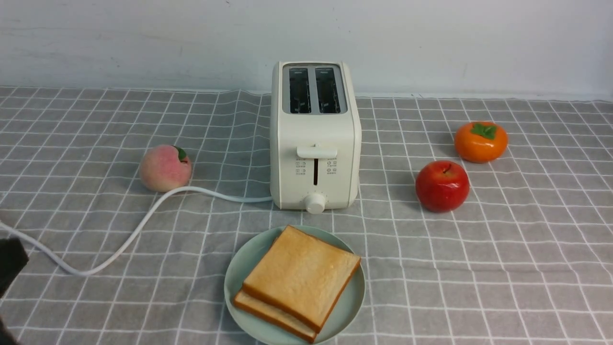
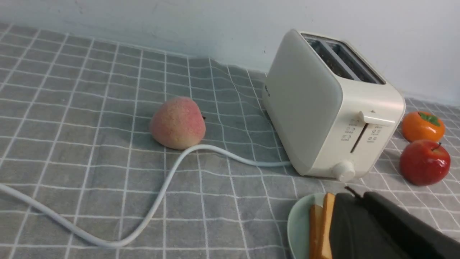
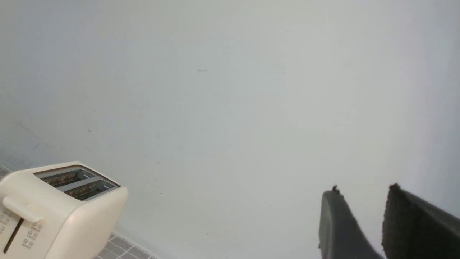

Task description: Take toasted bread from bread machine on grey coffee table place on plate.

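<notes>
grey cloth with a white grid pattern covers the tabletop [image 1: 479,268], which runs back to a plain pale wall [image 1: 143,38]. a cream-white two-slot toaster [image 1: 313,143] stands upright near the middle, toward the back, with its front facing the robot. both slots show only dark interior, the slide lever [image 1: 316,152] sits at the top of its track, and a round knob [image 1: 315,202] is low on the front. just in front of the toaster, not touching it, lies a round pale mint-green plate [image 1: 242,270]. two square slices of toast [image 1: 301,278] lie flat on the plate, stacked, the upper one shifted so that an edge of the lower one shows; their faces are golden, their crusts darker brown. a white cord [image 1: 143,225] curves from the toaster's base off to the left, passing just beside a pink peach [image 1: 165,168]. to the right of the toaster sit a red apple [image 1: 442,186] and, behind it, an orange persimmon [image 1: 480,141], near each other but apart. the left gripper [image 2: 359,194] shows in its wrist view with its dark fingers drawn together, no gap visible and nothing between them. the right gripper [image 3: 364,190] appears against the wall, its fingers parted by a narrow gap and holding nothing.
</notes>
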You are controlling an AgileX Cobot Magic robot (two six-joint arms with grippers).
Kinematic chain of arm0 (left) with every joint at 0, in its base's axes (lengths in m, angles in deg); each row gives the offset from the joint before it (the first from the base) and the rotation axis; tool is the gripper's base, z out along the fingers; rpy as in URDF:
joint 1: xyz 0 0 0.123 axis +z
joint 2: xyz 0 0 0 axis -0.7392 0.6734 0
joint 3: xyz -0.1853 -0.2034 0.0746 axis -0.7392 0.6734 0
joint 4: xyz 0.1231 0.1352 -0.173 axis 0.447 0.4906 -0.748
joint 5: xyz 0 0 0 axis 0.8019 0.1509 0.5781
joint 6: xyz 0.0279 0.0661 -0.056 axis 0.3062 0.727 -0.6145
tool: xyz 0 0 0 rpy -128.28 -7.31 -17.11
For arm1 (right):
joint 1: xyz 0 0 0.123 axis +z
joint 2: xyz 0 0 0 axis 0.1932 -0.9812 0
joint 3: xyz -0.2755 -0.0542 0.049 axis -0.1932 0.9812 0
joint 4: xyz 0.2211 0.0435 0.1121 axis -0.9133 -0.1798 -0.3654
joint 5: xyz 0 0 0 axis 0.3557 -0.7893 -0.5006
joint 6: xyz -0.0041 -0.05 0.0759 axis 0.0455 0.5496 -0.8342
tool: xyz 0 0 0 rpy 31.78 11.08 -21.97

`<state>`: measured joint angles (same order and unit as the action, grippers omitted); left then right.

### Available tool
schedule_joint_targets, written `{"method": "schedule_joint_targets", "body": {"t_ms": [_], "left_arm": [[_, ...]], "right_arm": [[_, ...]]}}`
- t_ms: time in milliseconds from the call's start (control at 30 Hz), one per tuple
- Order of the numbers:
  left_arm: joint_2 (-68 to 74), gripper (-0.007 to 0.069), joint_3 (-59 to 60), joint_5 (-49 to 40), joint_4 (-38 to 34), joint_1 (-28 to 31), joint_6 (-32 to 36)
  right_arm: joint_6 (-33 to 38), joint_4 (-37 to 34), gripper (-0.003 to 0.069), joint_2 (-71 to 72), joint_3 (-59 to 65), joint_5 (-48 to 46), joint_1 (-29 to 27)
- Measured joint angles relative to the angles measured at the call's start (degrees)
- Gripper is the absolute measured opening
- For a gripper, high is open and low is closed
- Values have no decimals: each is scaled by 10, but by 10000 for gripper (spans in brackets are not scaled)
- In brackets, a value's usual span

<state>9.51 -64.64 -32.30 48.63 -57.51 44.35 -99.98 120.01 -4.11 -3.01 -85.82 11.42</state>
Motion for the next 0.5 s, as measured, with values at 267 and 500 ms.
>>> {"method": "schedule_joint_targets", "body": {"t_ms": [267, 500], "left_arm": [[-170, 29, 197, 26, 33, 53, -7], [-175, 30, 204, -75, 50, 57, -14]], "right_arm": [[0, 2, 218, 0, 0, 9, 0], [0, 2, 225, 1, 0, 15, 0]]}}
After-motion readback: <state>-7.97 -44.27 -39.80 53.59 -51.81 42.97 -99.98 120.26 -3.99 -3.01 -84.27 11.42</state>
